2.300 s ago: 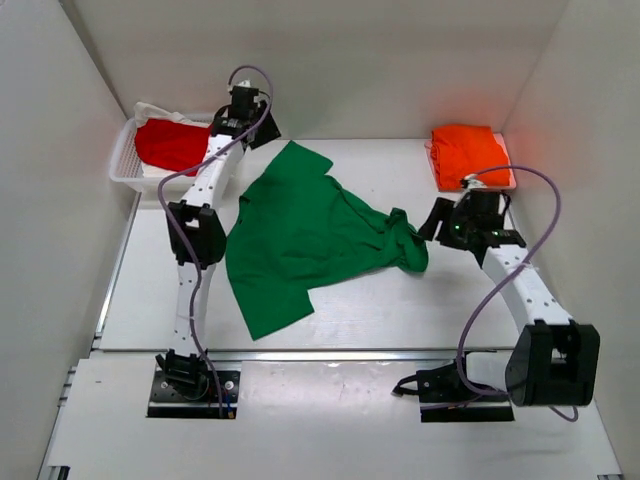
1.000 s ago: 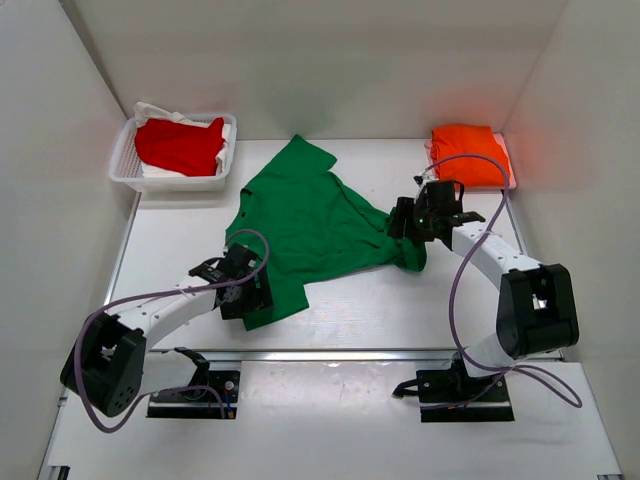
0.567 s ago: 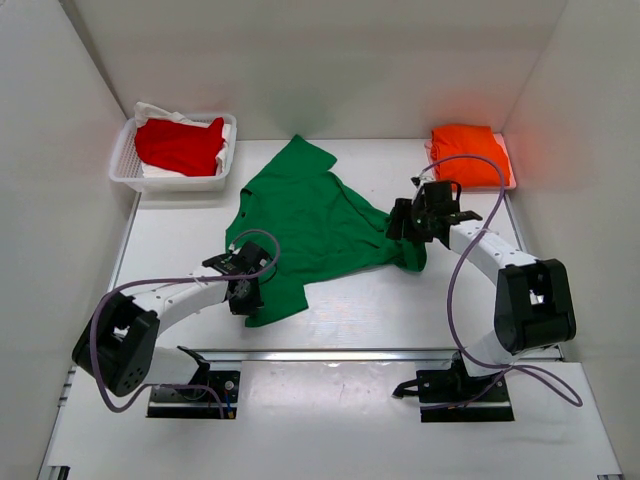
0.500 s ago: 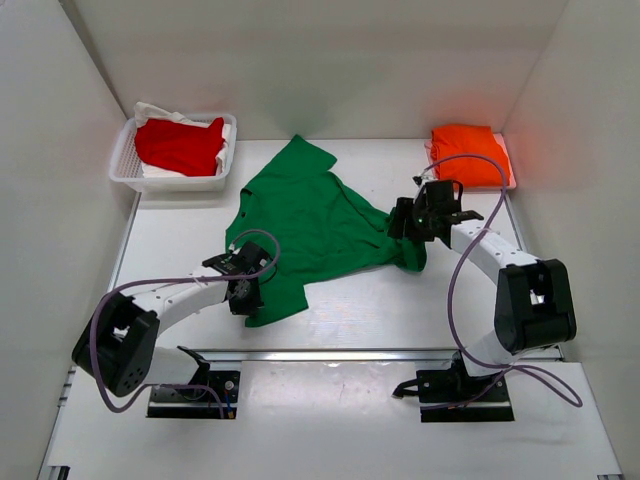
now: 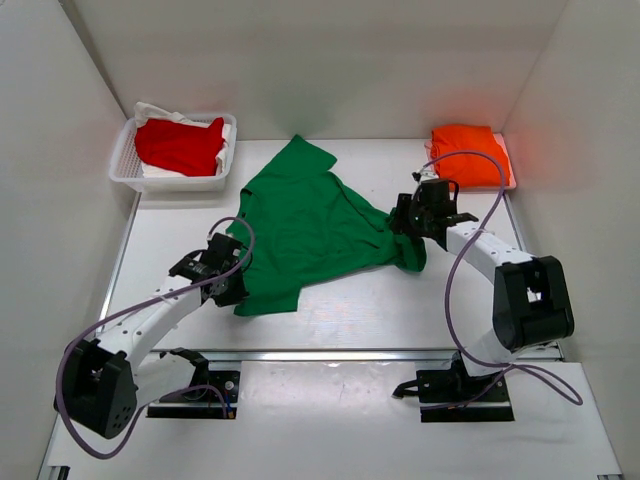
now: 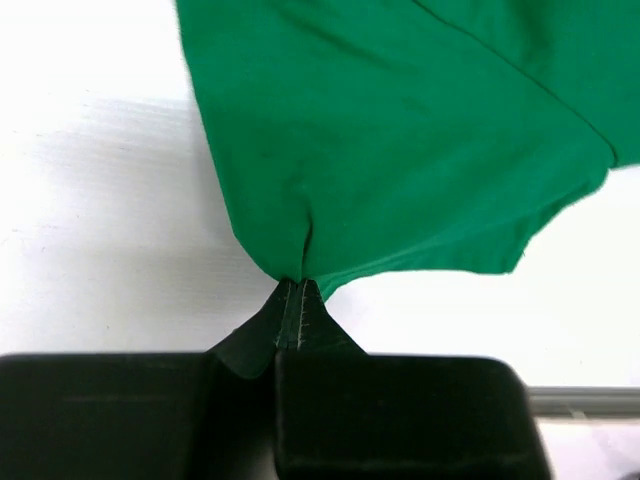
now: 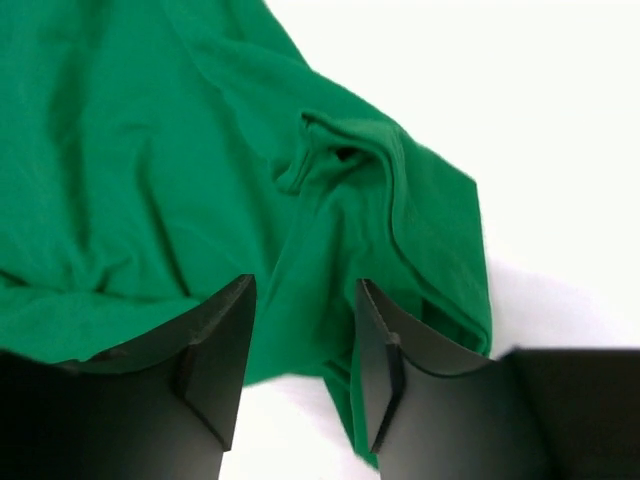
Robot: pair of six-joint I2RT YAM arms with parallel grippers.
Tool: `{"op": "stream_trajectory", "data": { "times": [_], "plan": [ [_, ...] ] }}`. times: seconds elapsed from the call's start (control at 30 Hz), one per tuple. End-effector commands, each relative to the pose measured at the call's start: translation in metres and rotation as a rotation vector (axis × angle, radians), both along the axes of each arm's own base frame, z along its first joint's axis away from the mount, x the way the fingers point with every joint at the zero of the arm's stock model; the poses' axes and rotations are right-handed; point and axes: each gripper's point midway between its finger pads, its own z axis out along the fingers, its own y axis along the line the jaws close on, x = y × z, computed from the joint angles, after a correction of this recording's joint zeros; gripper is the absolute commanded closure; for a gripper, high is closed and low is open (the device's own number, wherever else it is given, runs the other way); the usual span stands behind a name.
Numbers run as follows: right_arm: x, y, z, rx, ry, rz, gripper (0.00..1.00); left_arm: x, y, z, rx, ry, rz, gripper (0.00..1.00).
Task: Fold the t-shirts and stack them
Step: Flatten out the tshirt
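Observation:
A bright green t-shirt point(image 5: 310, 225) lies crumpled and spread in the middle of the table. My left gripper point(image 5: 232, 285) is shut on its near-left hem, and in the left wrist view the cloth point(image 6: 400, 150) fans out from the pinched fingertips point(image 6: 293, 292). My right gripper point(image 5: 408, 222) sits at the shirt's bunched right end. Its jaws stand apart over the folds point(image 7: 340, 190) in the right wrist view, with green cloth between the fingers point(image 7: 225, 330). An orange t-shirt point(image 5: 468, 154) lies folded at the back right. A red t-shirt point(image 5: 180, 143) sits in the basket.
The white mesh basket point(image 5: 122, 172) stands at the back left, with white cloth under the red shirt. White walls close in the table on three sides. A metal rail point(image 5: 330, 354) runs along the near edge.
My left gripper has shut on the green shirt's near hem and drawn it slightly left, reshaping the near corner. The right gripper's jaws have narrowed a little at the bunched end.

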Motion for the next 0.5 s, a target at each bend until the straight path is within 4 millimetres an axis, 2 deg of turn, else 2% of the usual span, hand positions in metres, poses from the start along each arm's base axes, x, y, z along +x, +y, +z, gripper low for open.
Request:
{"op": "stream_trajectory", "data": {
  "times": [0.0, 0.07, 0.13, 0.17, 0.3, 0.47],
  "plan": [
    [0.022, 0.005, 0.004, 0.02, -0.064, -0.033, 0.59, -0.008, -0.001, 0.002, -0.03, 0.006, -0.024, 1.0],
    [0.028, 0.008, -0.001, -0.008, -0.065, -0.041, 0.6, -0.01, -0.003, -0.001, -0.042, 0.014, -0.029, 1.0],
    [0.035, 0.002, -0.002, -0.029, -0.073, -0.069, 0.6, -0.01, -0.007, -0.001, -0.06, 0.017, -0.036, 1.0],
    [0.039, 0.001, 0.002, -0.018, -0.095, -0.073, 0.59, -0.009, -0.008, 0.0, -0.061, 0.016, -0.041, 1.0],
    [0.047, -0.005, -0.004, 0.001, -0.078, -0.094, 0.62, -0.009, -0.01, -0.003, -0.071, 0.023, -0.038, 1.0],
    [0.059, -0.001, -0.005, 0.063, -0.092, -0.094, 0.62, -0.011, -0.011, -0.006, -0.074, 0.023, -0.046, 1.0]
  ]
}}
